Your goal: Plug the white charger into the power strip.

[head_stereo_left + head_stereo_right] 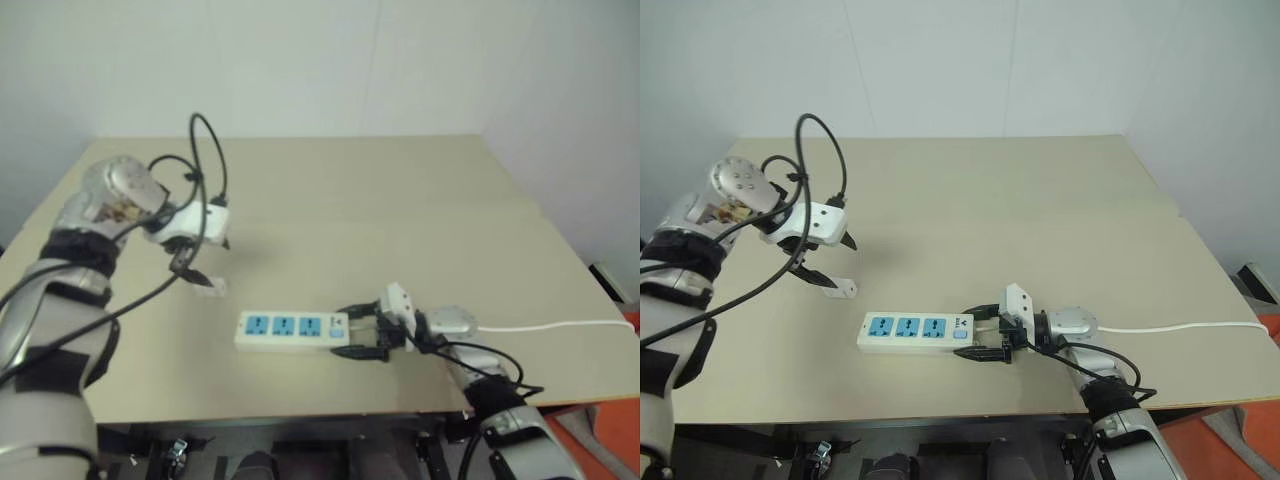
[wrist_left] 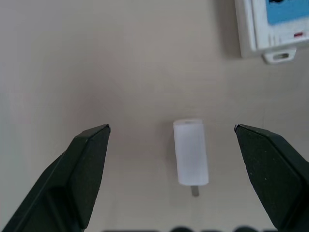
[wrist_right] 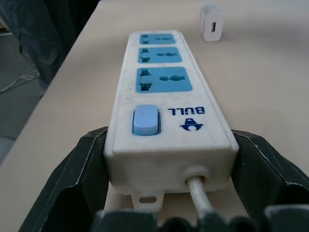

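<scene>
Soft, even light fills the scene, with no hard glare on the beige desk (image 1: 1040,230). The left eye view is hazier and paler than the right eye view, which is crisper. Faint, diffuse shadows lie beside the power strip (image 1: 915,332) and under the left gripper (image 1: 830,262). In the left wrist view the white charger (image 2: 191,152) looks soft-edged and slightly washed out. The right wrist view is sharp nearby, blurring toward the strip's far end.

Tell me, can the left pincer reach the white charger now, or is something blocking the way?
Probably yes. The left pincer hangs open above the white charger, which lies alone on the table between its fingers; nothing blocks the way down.
</scene>
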Motion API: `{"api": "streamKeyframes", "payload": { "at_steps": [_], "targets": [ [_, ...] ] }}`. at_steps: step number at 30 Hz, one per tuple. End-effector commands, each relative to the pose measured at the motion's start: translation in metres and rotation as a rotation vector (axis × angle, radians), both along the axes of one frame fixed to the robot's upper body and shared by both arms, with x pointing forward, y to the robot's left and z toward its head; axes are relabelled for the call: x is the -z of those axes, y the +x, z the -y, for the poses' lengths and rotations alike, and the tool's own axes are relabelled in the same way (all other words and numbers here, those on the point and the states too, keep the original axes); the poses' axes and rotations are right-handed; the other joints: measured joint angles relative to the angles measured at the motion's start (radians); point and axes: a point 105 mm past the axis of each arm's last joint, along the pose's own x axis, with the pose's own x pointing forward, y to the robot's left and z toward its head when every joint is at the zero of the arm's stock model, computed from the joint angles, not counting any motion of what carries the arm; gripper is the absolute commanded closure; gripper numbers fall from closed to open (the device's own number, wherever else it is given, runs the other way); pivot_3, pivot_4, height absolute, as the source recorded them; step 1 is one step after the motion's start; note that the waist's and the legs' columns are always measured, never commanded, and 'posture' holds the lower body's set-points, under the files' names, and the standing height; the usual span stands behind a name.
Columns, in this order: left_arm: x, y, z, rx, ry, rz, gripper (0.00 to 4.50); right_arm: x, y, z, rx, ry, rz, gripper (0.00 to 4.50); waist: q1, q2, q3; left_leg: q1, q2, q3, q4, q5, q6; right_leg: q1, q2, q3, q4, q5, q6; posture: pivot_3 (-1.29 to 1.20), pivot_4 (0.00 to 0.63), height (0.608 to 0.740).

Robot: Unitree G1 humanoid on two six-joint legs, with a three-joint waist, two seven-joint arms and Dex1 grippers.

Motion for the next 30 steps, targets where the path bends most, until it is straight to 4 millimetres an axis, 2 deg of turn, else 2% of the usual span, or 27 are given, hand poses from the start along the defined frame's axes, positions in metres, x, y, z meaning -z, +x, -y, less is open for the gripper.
{"api": "streamKeyframes", "payload": {
  "at_steps": [1, 6, 9, 17, 30],
  "targets": [
    [-0.008, 0.004, 0.001, -0.012, 0.034, 0.002, 0.0, -0.003, 0.003, -0.006, 0.001, -0.005, 0.038, 1.06, -0.004, 0.0, 0.0, 0.0, 0.0, 0.0, 0.0, 0.0, 0.0, 0.0, 0.0, 0.0, 0.0, 0.0, 0.001, 0.0, 0.15, 0.74],
    [0.0, 0.005, 0.0, -0.034, 0.098, -0.039, 0.0, 0.004, 0.0, -0.006, 0.007, -0.019, 0.024, 1.06, -0.01, 0.0, 0.0, 0.0, 0.0, 0.0, 0.0, 0.0, 0.0, 0.0, 0.0, 0.0, 0.001, -0.001, 0.002, 0.0, 0.15, 0.74],
    [0.01, 0.005, 0.005, -0.038, 0.057, -0.077, 0.0, 0.006, -0.002, -0.005, 0.014, -0.026, 0.026, 1.06, -0.011, 0.0, 0.0, 0.0, 0.0, -0.001, 0.0, 0.0, 0.0, 0.0, 0.0, 0.0, 0.001, -0.001, 0.002, 0.0, 0.15, 0.74],
    [0.03, 0.003, -0.004, -0.053, 0.152, -0.11, 0.0, 0.009, -0.003, -0.003, 0.033, -0.039, 0.02, 1.06, -0.012, 0.0, 0.0, 0.0, 0.0, -0.001, 0.0, 0.0, 0.0, 0.0, 0.0, 0.0, 0.001, -0.001, 0.002, 0.0, 0.15, 0.74],
    [0.044, 0.003, 0.003, -0.032, 0.174, -0.122, 0.0, 0.012, -0.002, -0.003, 0.054, -0.053, 0.013, 1.06, -0.014, 0.0, 0.0, 0.001, 0.0, -0.001, 0.0, 0.0, 0.0, 0.001, 0.0, 0.0, 0.001, -0.001, 0.002, 0.0, 0.15, 0.74]
  ]
}}
